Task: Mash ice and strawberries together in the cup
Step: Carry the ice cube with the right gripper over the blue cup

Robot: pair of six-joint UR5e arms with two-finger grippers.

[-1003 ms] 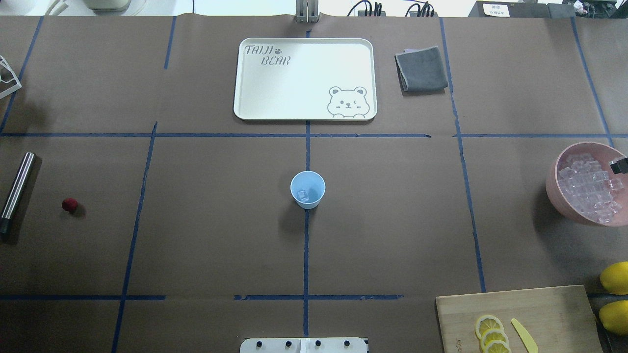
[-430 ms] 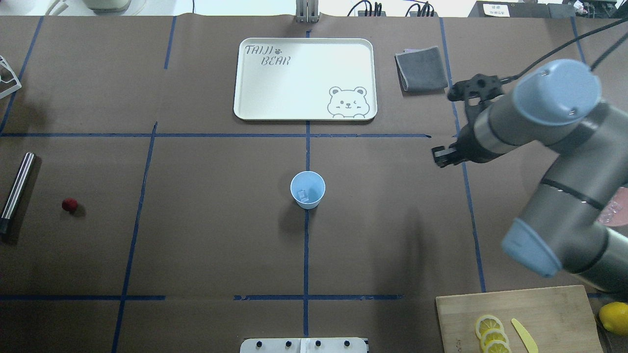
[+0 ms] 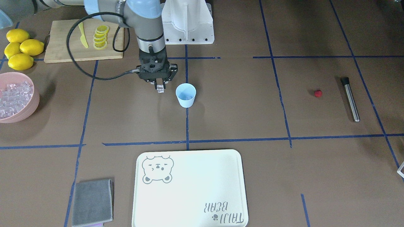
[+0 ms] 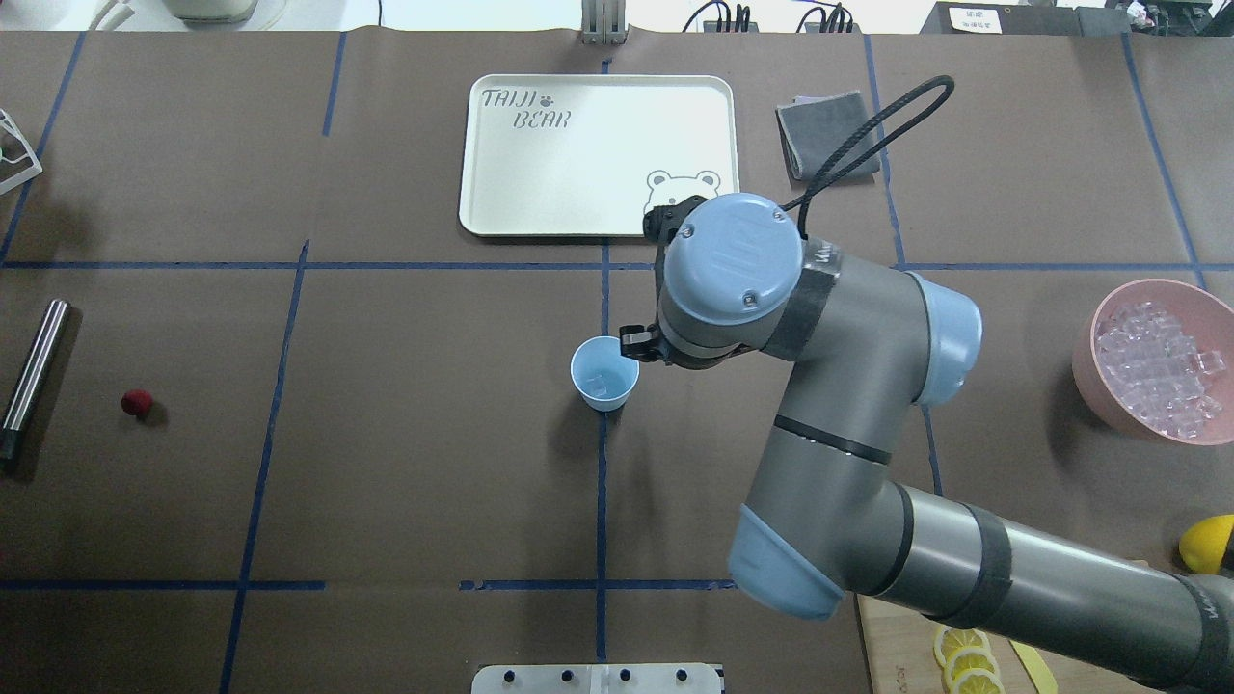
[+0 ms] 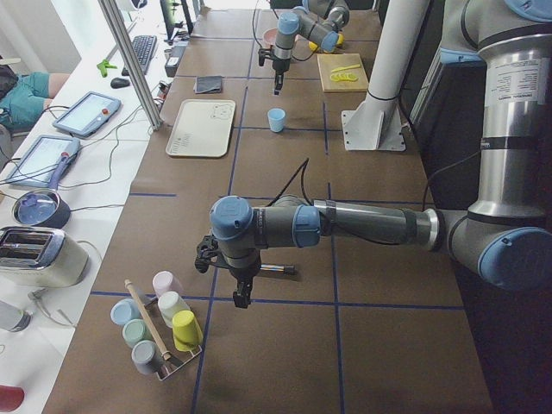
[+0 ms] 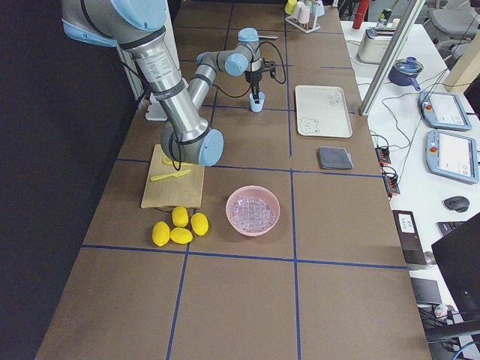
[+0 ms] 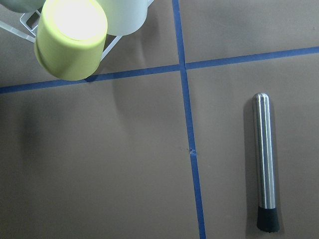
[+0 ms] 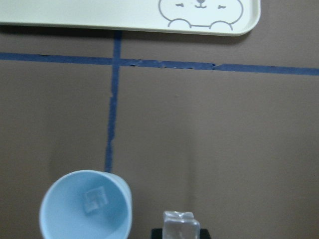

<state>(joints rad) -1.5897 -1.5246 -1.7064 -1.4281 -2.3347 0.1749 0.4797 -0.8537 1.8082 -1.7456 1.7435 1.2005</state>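
Observation:
The light blue cup (image 4: 604, 374) stands at the table's middle with one ice piece (image 8: 94, 199) in its bottom. My right gripper (image 3: 160, 85) hangs just beside the cup (image 3: 186, 94), on its right-arm side, not over it. It is shut on a clear ice cube (image 3: 161, 89), also in the right wrist view (image 8: 180, 222) next to the cup (image 8: 85, 211). The small red strawberry (image 4: 137, 403) lies far left on the table. My left gripper (image 5: 240, 297) shows only in the exterior left view, above the table's left end; I cannot tell whether it is open or shut.
A steel muddler (image 4: 34, 371) lies left of the strawberry, also below the left wrist (image 7: 264, 159). A pink bowl (image 4: 1087, 361) of ice sits far right. A cream tray (image 4: 598, 154) and grey cloth (image 4: 819, 130) lie behind the cup. Cutting board (image 3: 63, 47), lemons (image 3: 19, 47), cup rack (image 5: 159, 332).
My right arm has swung from the pink bowl at the right edge across to the cup, carrying an ice cube. Cup, strawberry and muddler have not moved.

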